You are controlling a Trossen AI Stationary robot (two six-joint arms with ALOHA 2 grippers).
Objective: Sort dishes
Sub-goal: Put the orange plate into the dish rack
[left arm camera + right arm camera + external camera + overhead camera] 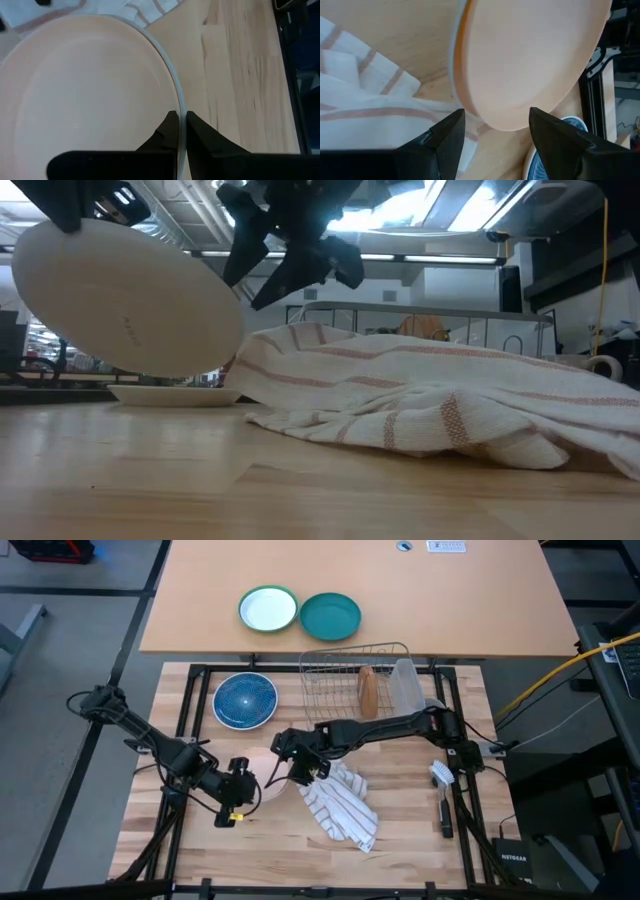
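My left gripper (pixel 243 788) (pixel 181 116) is shut on a pale, plain pink plate (pixel 262 778) (pixel 125 300), which is up off the table and tilted. My right gripper (pixel 297 772) (pixel 495 117) is open just right of that plate, its fingers standing either side of the plate's edge (pixel 520 125) without plainly touching. The dark blue plate (pixel 245 700) (pixel 555 150) lies flat on the table farther back. A tan-brown plate (pixel 368 690) stands on edge in the wire dish rack (pixel 340 665). My left gripper pinches the pink plate's rim (pixel 182 107) between its two fingers, one on the upper face and one underneath. It comes at the rim from the table's near-left side. The plate is lifted clear and tilted, its pale underside (pixel 125 300) facing the near edge.
A white towel with reddish stripes (pixel 340 802) (pixel 430 395) lies crumpled right of the plate. A dish brush (pixel 441 795) lies near the right edge. On the desk beyond are a green-rimmed white plate (pixel 268 610) and a teal plate (pixel 330 617).
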